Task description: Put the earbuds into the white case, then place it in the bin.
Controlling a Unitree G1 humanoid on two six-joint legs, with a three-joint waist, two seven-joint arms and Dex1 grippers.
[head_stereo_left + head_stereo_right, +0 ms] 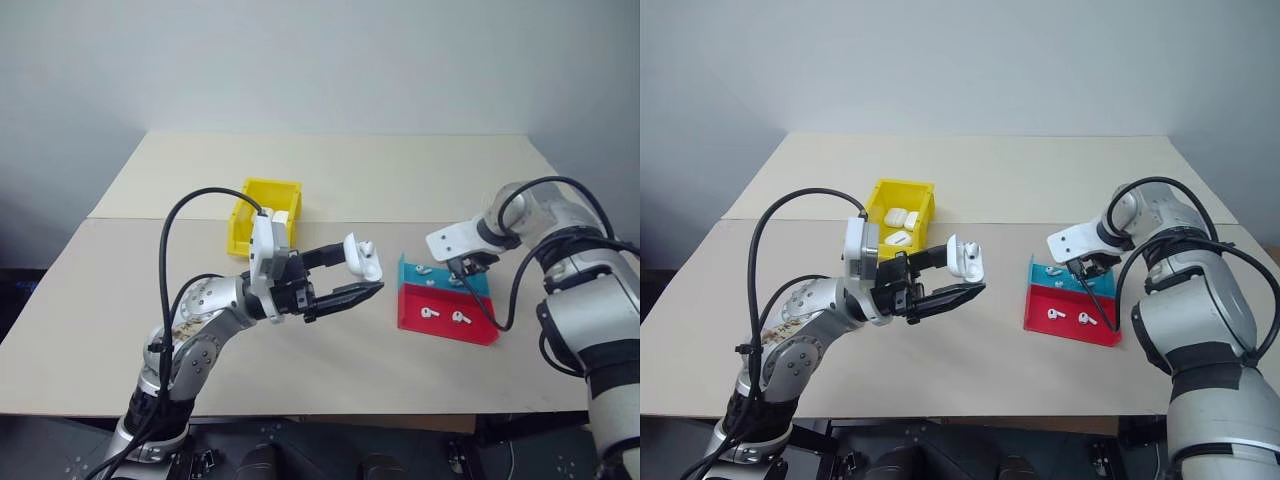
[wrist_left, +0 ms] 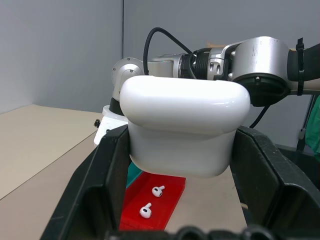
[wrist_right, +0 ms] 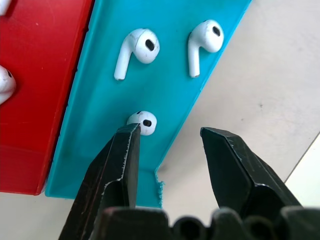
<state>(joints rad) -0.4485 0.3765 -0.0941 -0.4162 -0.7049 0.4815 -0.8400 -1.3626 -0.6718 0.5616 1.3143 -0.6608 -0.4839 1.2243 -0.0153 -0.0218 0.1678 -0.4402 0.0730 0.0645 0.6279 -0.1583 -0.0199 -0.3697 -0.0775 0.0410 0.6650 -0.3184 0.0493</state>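
While the left gripper (image 1: 958, 277) is held raised over the table (image 1: 330, 180), pointing toward the robot's right, the white case (image 1: 966, 258) is clamped between its black fingers (image 2: 100, 180), lid flipped open, with something small and white seen at its top. From the left wrist view the case's rounded white shell is seen wedged tight between both fingers.

The right gripper (image 1: 466, 270) is seen pointed down over the teal part of the tray (image 3: 165, 100), at its corner nearest the robot's right. Its jaws are parted, with nothing held between them. One fingertip (image 3: 127, 145) is placed just beside one of the earbuds (image 3: 141, 121), which is partly hidden behind it; contact cannot be told. Two more earbuds (image 3: 136, 50) are laid on the teal surface a little further on, apart from each other. Two other earbuds (image 2: 150, 200) are laid on the red part of the tray (image 1: 440, 330), next to the teal part.

The bin (image 1: 880, 205) is set on the table behind the left arm, well apart from the tray, and several white cases (image 1: 902, 222) are seen inside it.
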